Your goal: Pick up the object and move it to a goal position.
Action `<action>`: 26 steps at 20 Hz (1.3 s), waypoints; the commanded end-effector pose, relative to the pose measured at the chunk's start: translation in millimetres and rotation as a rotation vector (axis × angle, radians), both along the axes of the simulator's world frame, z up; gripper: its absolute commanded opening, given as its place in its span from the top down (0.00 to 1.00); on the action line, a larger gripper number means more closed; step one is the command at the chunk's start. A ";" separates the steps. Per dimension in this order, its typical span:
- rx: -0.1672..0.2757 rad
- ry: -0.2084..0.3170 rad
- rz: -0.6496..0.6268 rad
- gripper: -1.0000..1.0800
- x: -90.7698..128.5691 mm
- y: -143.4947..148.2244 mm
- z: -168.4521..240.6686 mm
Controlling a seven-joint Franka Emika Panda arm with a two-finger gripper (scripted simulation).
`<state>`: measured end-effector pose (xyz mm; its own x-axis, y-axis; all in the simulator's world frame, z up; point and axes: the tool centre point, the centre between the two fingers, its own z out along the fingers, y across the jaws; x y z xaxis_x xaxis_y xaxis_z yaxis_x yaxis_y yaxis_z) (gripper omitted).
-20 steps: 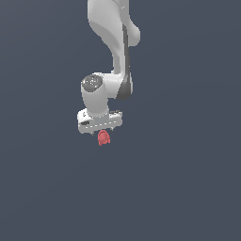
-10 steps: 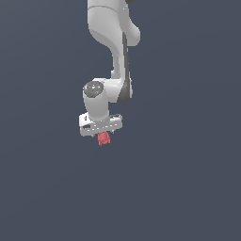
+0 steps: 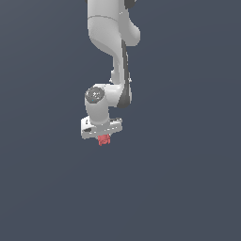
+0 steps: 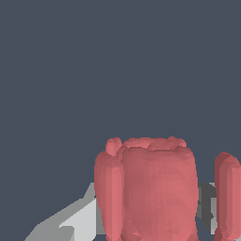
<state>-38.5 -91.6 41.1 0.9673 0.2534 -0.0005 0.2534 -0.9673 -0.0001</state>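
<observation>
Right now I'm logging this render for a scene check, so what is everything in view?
red object: one, red and lumpy, directly under the gripper in the exterior view, filling much of the wrist view
background: one, plain dark grey-blue, all around; no table edge or goal marker shows
arm: one, white with dark joints, coming down from the top of the exterior view
gripper: one, white, at the arm's lower end, shut on the red object

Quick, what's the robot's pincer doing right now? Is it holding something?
Pincer: closed on the tiny red lumpy object, which sticks out just below the white fingers.
</observation>
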 end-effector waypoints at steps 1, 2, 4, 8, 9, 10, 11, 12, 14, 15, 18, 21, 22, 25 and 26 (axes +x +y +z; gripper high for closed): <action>0.000 0.000 0.000 1.00 0.3 0.2 -0.5; 0.000 0.000 0.000 1.00 0.3 0.2 -0.5; 0.000 0.000 0.000 1.00 0.3 0.2 -0.5; 0.000 0.000 0.000 1.00 0.3 0.2 -0.5; 0.000 -0.001 0.000 1.00 0.4 -0.1 0.0; 0.000 -0.001 0.000 1.00 0.3 -0.1 0.2; 0.000 -0.001 0.000 1.00 0.1 0.1 1.0; 0.000 -0.001 0.000 1.00 -0.3 0.3 2.2; 0.000 -0.001 0.000 1.00 -1.5 1.1 6.2; 0.000 -0.001 0.000 1.00 -2.3 1.6 8.9; 0.000 -0.001 0.000 1.00 -5.4 3.8 20.3; 0.000 -0.001 0.000 1.00 -9.4 6.6 35.4; 0.000 -0.001 0.000 1.00 -10.5 7.4 39.9; 0.000 0.000 0.001 1.00 -12.9 9.6 49.9; 0.000 0.000 0.001 1.00 -13.4 10.0 52.3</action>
<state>-50.5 -82.6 89.1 0.9672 0.2539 0.0009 0.2539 -0.9672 0.0006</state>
